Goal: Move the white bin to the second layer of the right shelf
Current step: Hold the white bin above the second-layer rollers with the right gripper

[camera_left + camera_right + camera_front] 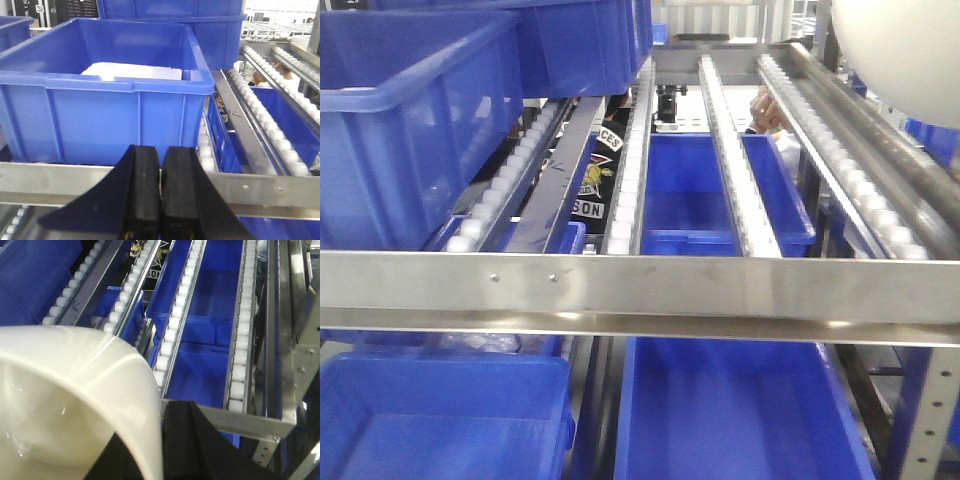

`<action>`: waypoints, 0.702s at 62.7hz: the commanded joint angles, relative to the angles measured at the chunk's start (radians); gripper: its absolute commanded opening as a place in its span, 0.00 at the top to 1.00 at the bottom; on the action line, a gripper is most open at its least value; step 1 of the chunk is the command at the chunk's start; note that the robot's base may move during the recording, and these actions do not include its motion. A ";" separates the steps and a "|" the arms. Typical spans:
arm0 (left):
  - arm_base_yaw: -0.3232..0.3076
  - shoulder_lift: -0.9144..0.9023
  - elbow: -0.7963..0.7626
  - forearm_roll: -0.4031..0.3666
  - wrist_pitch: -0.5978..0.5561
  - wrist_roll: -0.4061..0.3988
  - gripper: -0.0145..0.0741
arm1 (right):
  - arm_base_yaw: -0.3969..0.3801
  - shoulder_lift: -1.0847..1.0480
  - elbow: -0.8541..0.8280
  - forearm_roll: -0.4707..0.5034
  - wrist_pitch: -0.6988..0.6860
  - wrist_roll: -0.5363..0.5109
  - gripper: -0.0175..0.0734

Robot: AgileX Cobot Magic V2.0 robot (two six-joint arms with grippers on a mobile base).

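Note:
The white bin is a smooth cream tub that fills the lower left of the right wrist view. My right gripper is shut on its wall, one black finger inside and one outside. It hangs above the shelf's white roller tracks and steel front rail. In the front view the bin shows at the top right, above the right-hand roller track and the riveted front rail. My left gripper is shut and empty, just in front of the rail.
A blue crate holding a white sheet stands on the rollers at the left, more crates behind it. Blue crates sit on the level below. A person stands behind the rack. A steel upright is at the right.

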 commanded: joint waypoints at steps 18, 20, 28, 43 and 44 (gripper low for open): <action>-0.006 -0.003 0.037 -0.009 -0.086 -0.010 0.74 | -0.003 0.015 -0.032 0.010 -0.090 -0.003 0.75; -0.006 -0.003 0.037 -0.009 -0.086 -0.010 0.74 | -0.003 0.015 -0.032 0.010 -0.090 -0.003 0.75; -0.006 -0.003 0.037 -0.009 -0.086 -0.010 0.74 | -0.003 0.015 -0.032 0.010 -0.090 -0.003 0.75; -0.006 -0.003 0.037 -0.009 -0.086 -0.010 0.74 | -0.003 0.015 -0.032 0.010 -0.090 -0.003 0.75; -0.006 -0.003 0.037 -0.009 -0.086 -0.010 0.74 | -0.003 0.015 -0.032 0.010 -0.090 -0.003 0.75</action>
